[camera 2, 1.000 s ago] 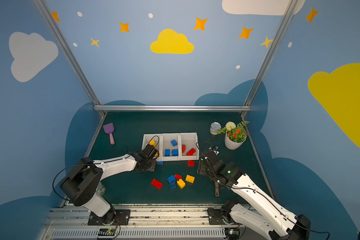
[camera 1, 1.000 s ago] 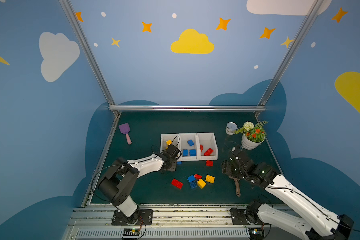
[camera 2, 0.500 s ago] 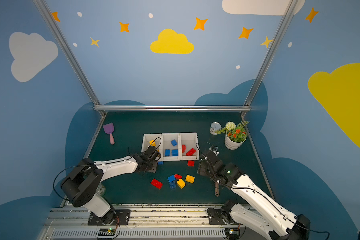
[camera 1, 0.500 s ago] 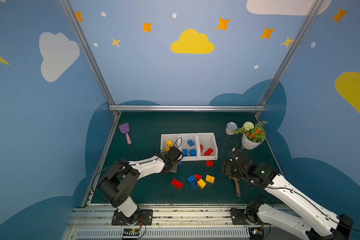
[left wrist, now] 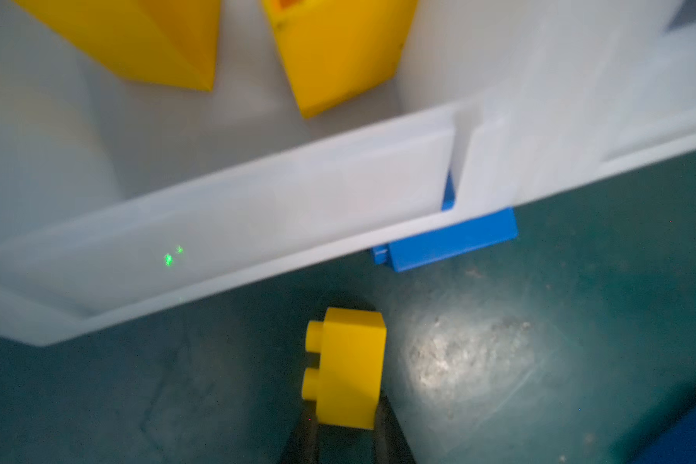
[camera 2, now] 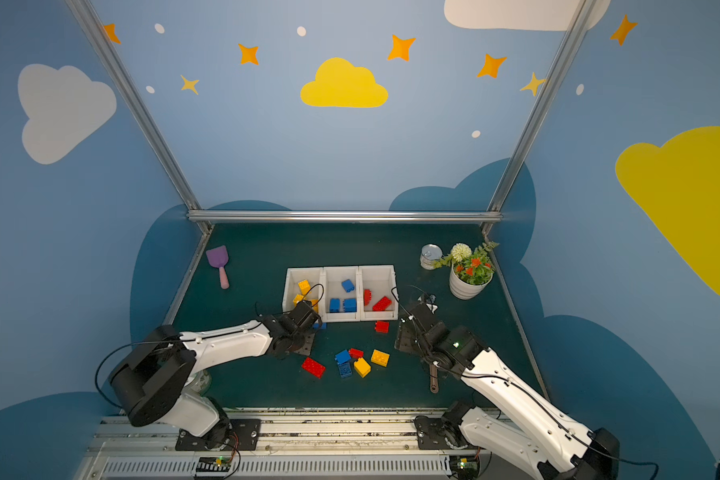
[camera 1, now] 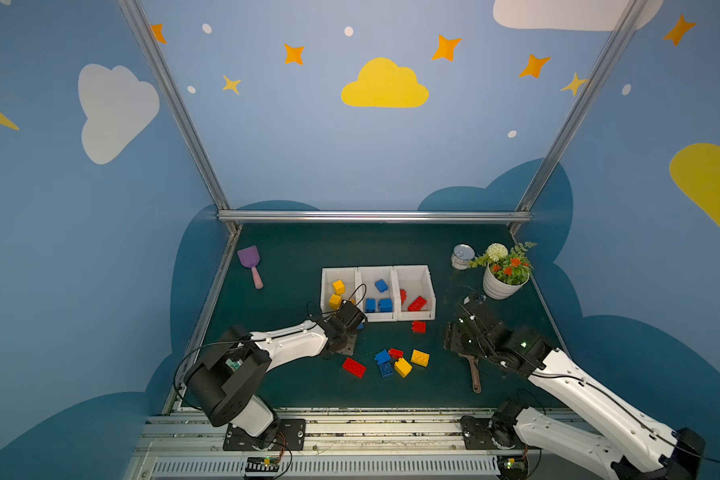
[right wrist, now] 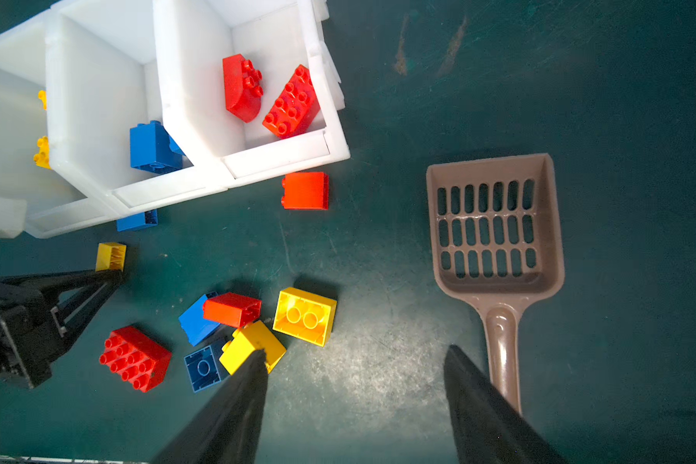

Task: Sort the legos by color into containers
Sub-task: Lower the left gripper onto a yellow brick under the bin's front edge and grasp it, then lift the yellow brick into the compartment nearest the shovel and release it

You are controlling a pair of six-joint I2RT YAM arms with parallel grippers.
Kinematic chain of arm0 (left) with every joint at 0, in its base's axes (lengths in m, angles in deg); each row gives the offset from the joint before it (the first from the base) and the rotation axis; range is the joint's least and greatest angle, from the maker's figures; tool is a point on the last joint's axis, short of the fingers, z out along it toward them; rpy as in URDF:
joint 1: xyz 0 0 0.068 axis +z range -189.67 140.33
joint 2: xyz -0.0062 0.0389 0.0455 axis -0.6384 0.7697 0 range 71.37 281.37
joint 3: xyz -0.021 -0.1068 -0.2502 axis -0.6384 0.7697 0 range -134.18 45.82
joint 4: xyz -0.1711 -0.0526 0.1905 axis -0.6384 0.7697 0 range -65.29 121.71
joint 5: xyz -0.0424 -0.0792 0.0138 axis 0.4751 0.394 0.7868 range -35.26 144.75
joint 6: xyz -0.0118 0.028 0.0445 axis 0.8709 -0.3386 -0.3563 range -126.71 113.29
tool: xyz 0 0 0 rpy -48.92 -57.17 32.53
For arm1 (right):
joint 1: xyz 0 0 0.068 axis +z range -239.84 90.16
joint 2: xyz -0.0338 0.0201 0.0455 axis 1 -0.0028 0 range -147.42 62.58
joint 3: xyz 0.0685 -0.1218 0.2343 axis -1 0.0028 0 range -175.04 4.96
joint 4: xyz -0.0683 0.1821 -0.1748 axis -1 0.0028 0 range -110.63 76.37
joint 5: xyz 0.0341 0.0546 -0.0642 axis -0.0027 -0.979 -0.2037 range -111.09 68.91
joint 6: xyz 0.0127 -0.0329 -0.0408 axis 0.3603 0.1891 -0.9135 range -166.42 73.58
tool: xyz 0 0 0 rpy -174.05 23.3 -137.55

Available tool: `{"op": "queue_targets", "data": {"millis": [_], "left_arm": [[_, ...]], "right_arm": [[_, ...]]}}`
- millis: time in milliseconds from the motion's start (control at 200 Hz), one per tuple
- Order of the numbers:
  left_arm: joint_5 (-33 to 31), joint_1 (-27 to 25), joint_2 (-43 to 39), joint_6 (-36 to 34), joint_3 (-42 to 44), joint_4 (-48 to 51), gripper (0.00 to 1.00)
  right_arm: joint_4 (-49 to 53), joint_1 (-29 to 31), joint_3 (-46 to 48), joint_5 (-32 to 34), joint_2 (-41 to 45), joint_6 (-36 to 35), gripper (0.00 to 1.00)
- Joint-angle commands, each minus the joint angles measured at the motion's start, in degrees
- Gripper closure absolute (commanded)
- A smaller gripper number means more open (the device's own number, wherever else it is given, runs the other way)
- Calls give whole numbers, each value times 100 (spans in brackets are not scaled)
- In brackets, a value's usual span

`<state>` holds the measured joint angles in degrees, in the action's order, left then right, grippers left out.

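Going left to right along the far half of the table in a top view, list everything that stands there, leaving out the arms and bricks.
purple scoop → left bin → middle bin → right bin → tin → flower pot

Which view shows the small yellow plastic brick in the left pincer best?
Left wrist view: the small yellow plastic brick is close up, studs sideways, clamped in the left pincer. Right wrist view shows it small, at the pincer tips. In both top views the left arm hides it.
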<state>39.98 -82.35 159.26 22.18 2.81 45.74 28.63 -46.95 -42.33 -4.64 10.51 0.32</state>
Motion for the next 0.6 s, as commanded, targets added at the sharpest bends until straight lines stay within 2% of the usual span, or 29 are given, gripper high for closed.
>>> {"op": "queue_targets", "data": {"millis": [0,215,345,591], "left_arm": [[138,-39,-279,111,49,431,80],[94,-28,-851,16,-204,766,79],[-298,2,-1032,78,-459,886,79],[-31,588,-561,-525,-1159,545,78]], "right_arm": [[-30,-16,46,-12,48,55,30],[-70,-17,62,-39,28,59,31],[-91,-15,19,-54,3,24,31],[-56,-12,-94,-72,-84,-50,31]]}}
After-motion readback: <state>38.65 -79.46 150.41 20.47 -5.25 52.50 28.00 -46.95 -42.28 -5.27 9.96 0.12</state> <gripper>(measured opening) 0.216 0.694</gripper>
